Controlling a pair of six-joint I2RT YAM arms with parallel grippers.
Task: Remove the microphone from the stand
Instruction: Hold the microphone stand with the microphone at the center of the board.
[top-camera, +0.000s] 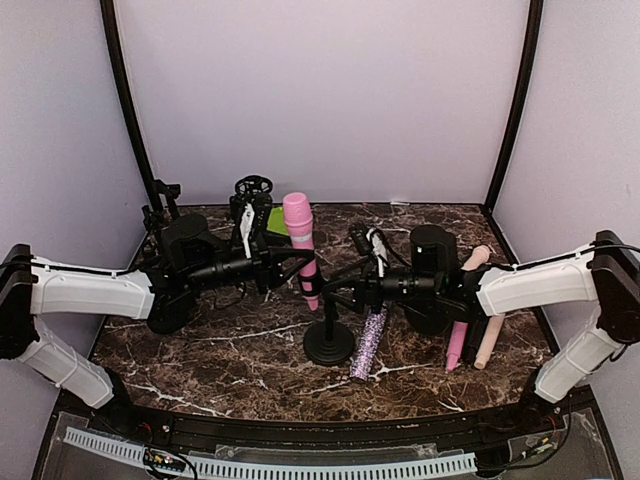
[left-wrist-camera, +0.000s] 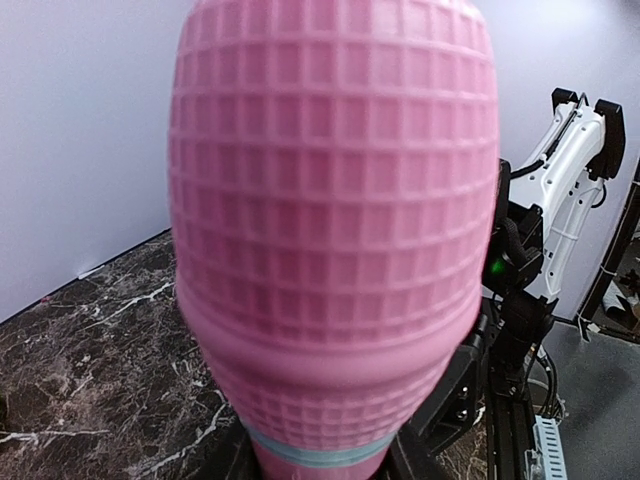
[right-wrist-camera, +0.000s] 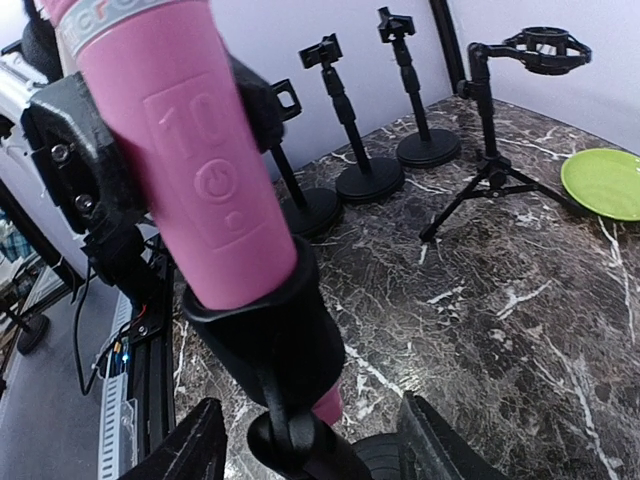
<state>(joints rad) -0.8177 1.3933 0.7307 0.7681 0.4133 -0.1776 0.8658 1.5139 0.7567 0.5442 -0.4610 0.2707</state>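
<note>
A pink microphone stands tilted in the black clip of a round-based stand at the table's middle. My left gripper reaches in from the left and is shut on the microphone's handle below the head. In the left wrist view the microphone's grid-patterned head fills the frame and hides most of my left gripper. My right gripper comes from the right at the stand's neck. In the right wrist view the jaws of my right gripper stand open on either side of the stand's joint under the clip, with gaps showing.
A glittery purple microphone lies beside the stand's base. A pink one and a beige one lie at the right. Several spare stands, a tripod with shock mount and a green plate sit at the back left.
</note>
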